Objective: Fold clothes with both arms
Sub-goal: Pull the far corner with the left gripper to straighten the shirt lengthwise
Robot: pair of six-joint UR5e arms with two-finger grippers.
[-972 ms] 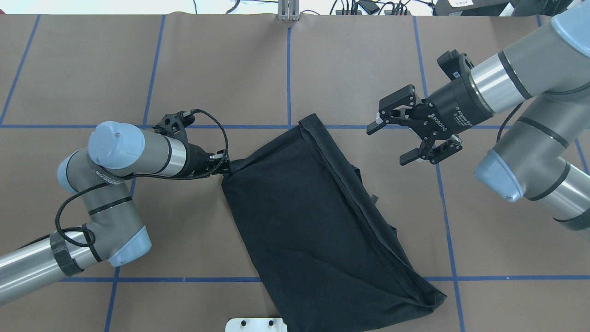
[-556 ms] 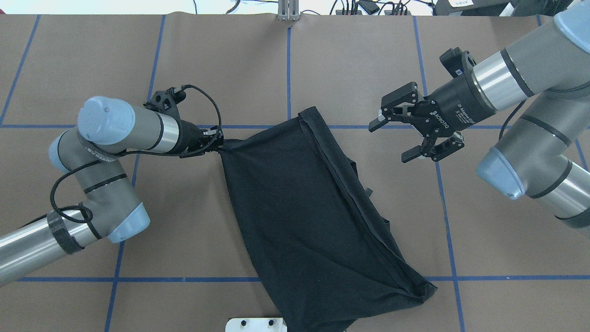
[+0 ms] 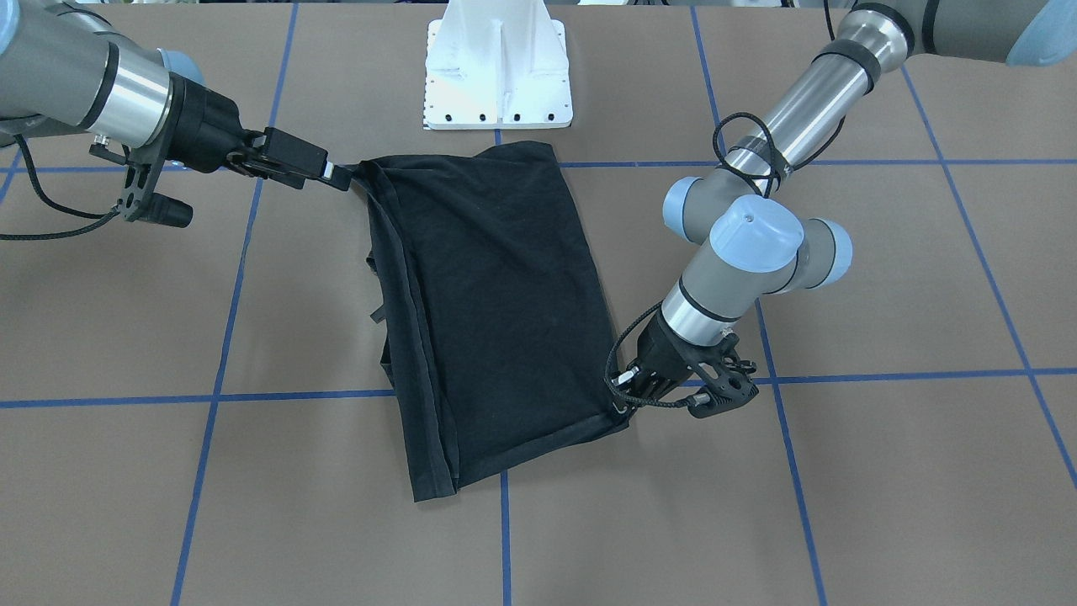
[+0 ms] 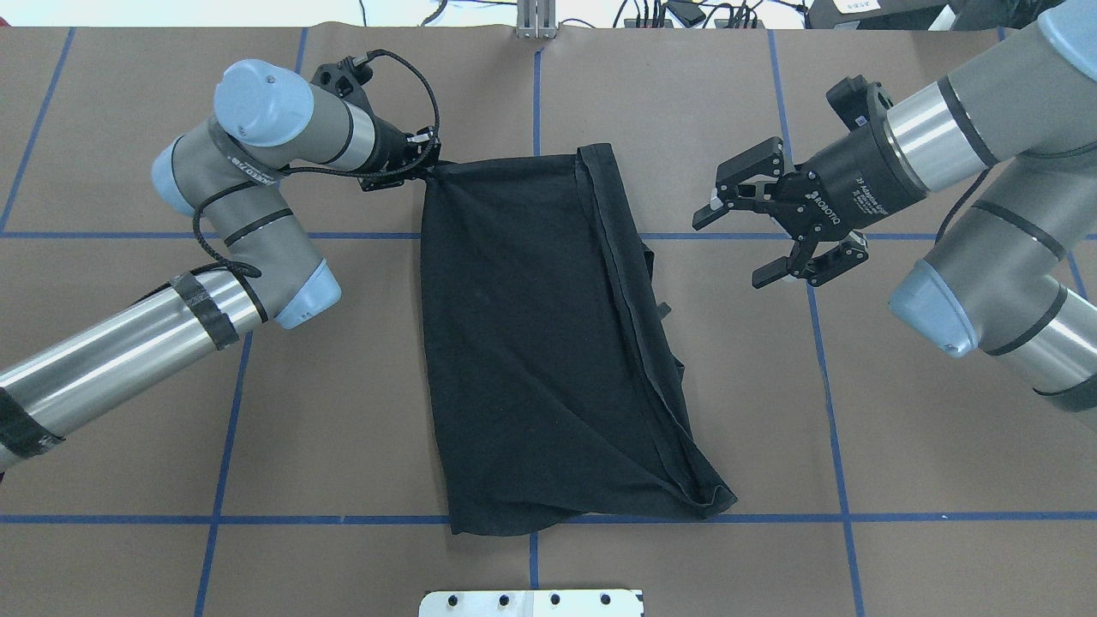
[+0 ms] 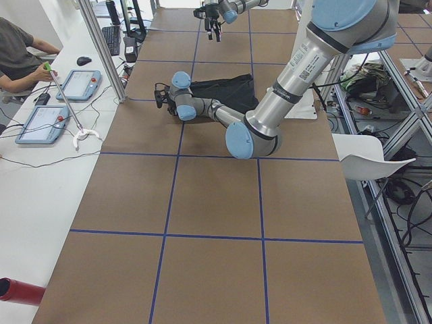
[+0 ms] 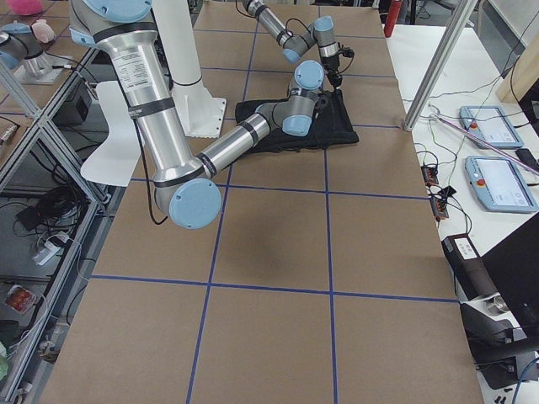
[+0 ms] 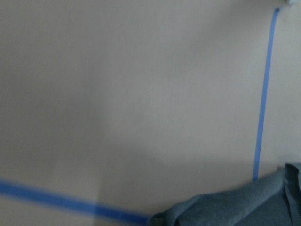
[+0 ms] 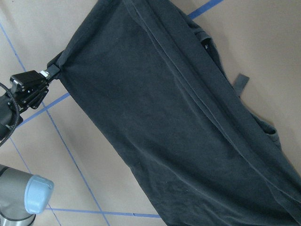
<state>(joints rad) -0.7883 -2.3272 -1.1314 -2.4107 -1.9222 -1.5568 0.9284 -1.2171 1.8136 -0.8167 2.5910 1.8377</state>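
The clothes, one black T-shirt (image 4: 540, 343) (image 3: 488, 295), lie folded lengthwise on the brown table, plain side up. My left gripper (image 4: 428, 164) (image 3: 624, 402) is shut on the shirt's far left corner, low at the table. In the right wrist view that gripper (image 8: 47, 75) pinches the pulled-out corner of the T-shirt (image 8: 178, 122). My right gripper (image 4: 728, 248) (image 3: 326, 172) is open and holds nothing. It hangs well above the table, right of the shirt and apart from it. The left wrist view catches only a blurred edge of the cloth (image 7: 244, 212).
The white pedestal base (image 3: 498, 76) (image 4: 531, 602) stands at the near table edge, just in front of the shirt. Blue tape lines (image 4: 814, 377) grid the table. A metal post (image 4: 536, 26) stands at the far edge. A person (image 5: 17, 54) sits at a side desk.
My left gripper has dragged the shirt corner toward the far edge. The shirt has swung straighter and slid off the base plate. The right gripper shifted slightly and stays open.
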